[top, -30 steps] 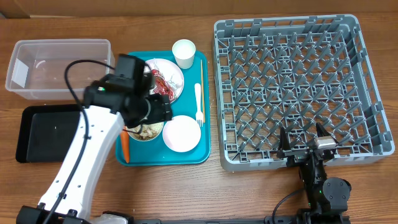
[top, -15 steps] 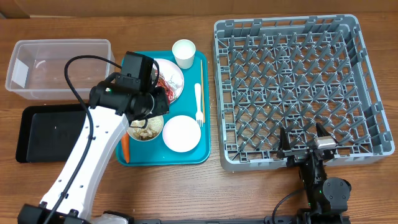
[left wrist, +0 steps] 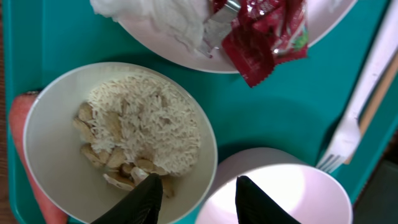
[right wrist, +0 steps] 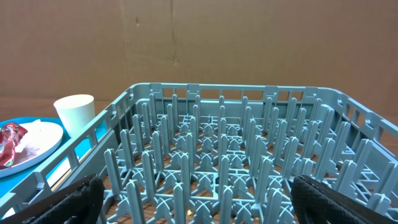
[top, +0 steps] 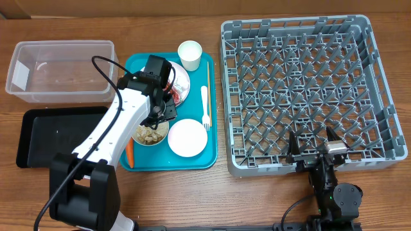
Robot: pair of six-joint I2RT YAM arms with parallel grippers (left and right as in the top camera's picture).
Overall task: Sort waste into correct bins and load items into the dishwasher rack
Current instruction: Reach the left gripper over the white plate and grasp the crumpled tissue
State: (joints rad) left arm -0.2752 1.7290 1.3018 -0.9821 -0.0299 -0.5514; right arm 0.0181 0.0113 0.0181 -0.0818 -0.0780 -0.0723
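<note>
My left gripper point(left wrist: 194, 186) hangs low over the teal tray, jaws partly open. One finger is over the beige scraps and rice point(left wrist: 149, 124) in the food bowl point(top: 149, 133). The other is over the empty white bowl point(left wrist: 292, 199). The food bowl's rim runs between them with a gap on each side. The red wrapper point(left wrist: 267, 37) and white napkin point(left wrist: 155, 18) lie on the plate point(top: 182, 77) beyond. The carrot point(left wrist: 31, 168) lies left of the food bowl. My right gripper point(right wrist: 199, 193) stands open at the near edge of the grey dishwasher rack point(top: 308, 90), holding nothing.
A white cup point(top: 190, 54), a fork point(top: 205, 106) and chopsticks point(top: 209, 80) sit on the teal tray point(top: 138, 64). The clear tub point(top: 61, 70) and the black tray point(top: 51, 135) stand to its left. Bare wooden table runs along the front.
The left jaws have narrowed from wide open. The left arm has swung, its wrist now over the plate and its fingers at the food bowl's right rim. The right arm is still.
</note>
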